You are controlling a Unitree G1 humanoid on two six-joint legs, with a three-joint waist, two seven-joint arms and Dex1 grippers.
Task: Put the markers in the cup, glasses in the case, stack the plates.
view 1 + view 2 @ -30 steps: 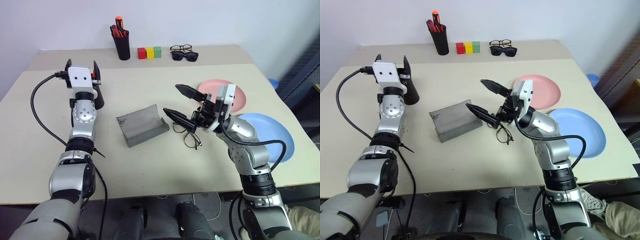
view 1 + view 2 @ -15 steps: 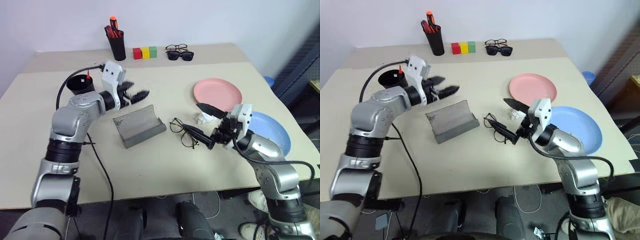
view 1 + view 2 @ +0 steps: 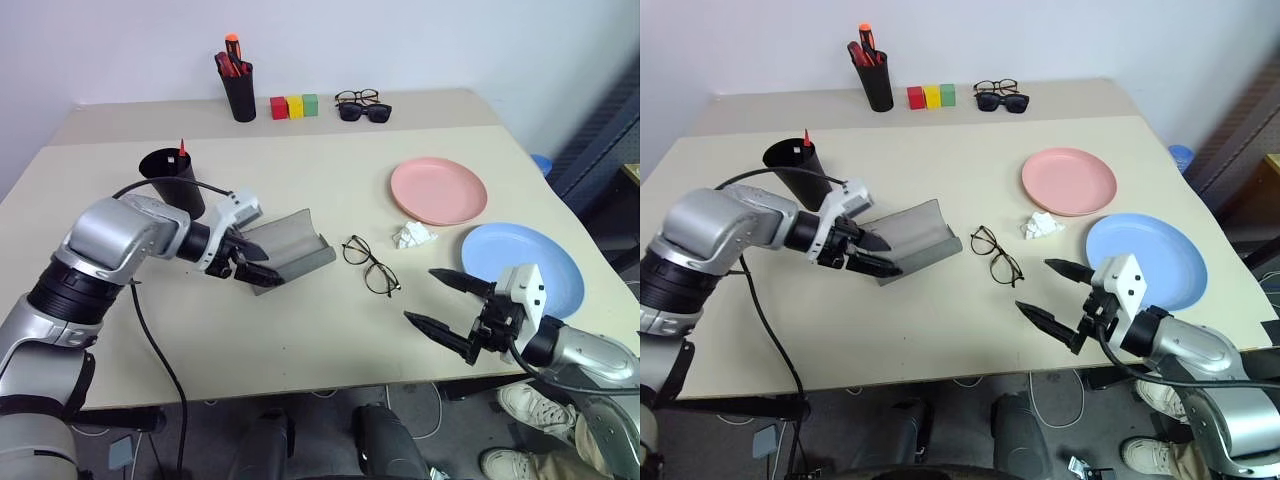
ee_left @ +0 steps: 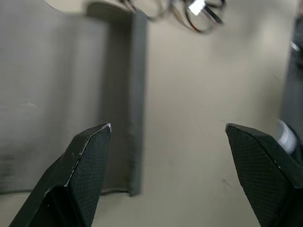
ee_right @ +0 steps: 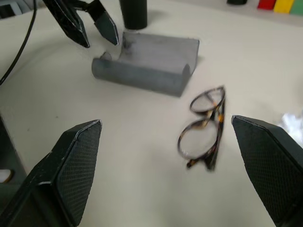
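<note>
The grey case (image 3: 292, 248) lies open in the middle of the table. My left gripper (image 3: 258, 268) is open, its tips at the case's near left end, nothing between them. The wire-frame glasses (image 3: 370, 265) lie flat just right of the case, also seen past the open fingers in the right wrist view as the glasses (image 5: 203, 127). My right gripper (image 3: 420, 295) hangs open and empty near the front edge, short of the glasses. The black cup (image 3: 172, 180) stands left of the case with a red-tipped marker (image 3: 182, 150) sticking out. The pink plate (image 3: 438, 190) and the blue plate (image 3: 523, 268) lie apart on the right.
A crumpled white paper (image 3: 413, 235) lies between the glasses and the plates. At the back stand a black pen holder (image 3: 240, 88) with orange-capped markers, three coloured blocks (image 3: 295, 105), and sunglasses with another pair (image 3: 365, 105). A black cable (image 3: 150, 340) trails from my left arm.
My left gripper swung down and back from beside the cup to the case's near left end. My right gripper drew back from the glasses toward the front edge. The glasses stayed put.
</note>
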